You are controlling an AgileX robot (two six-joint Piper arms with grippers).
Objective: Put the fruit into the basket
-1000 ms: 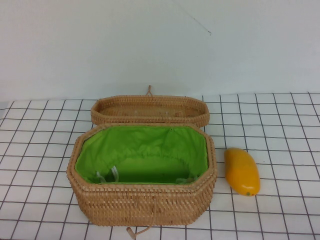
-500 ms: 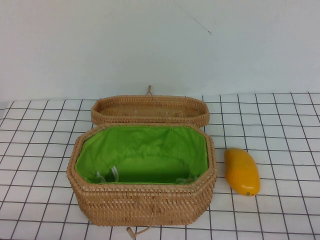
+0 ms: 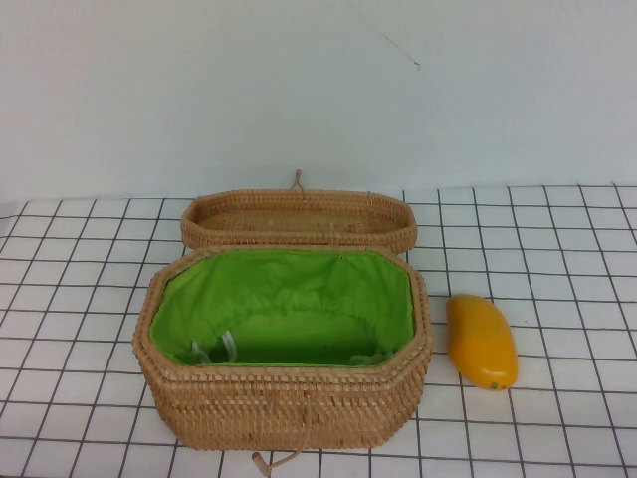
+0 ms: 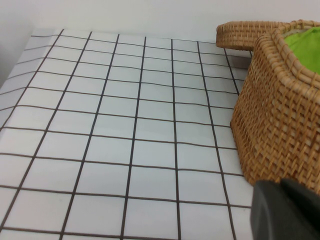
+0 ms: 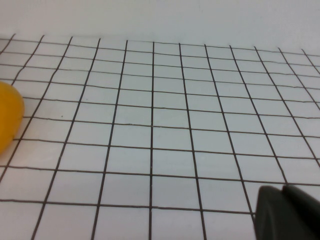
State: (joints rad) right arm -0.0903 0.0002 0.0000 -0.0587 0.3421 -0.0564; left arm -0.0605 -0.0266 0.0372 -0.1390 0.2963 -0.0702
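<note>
The yellow-orange fruit [image 3: 481,341] lies on the grid-lined table just right of the basket [image 3: 284,403], apart from it. The basket is tan wicker, open, with green lining and nothing of the fruit inside. Neither gripper shows in the high view. My left gripper [image 4: 281,183] shows in the left wrist view as dark fingers pressed together, low beside the basket's left wall [image 4: 275,125]. My right gripper [image 5: 283,188] shows in the right wrist view with fingers together, over bare table. The fruit's end [image 5: 7,120] sits at the edge of that view, well away from the gripper.
The shallow wicker lid [image 3: 299,221] lies flat behind the basket, touching its back rim; it also shows in the left wrist view [image 4: 240,34]. A white wall stands behind the table. Grid-lined table surface [image 3: 557,229] stretches to both sides.
</note>
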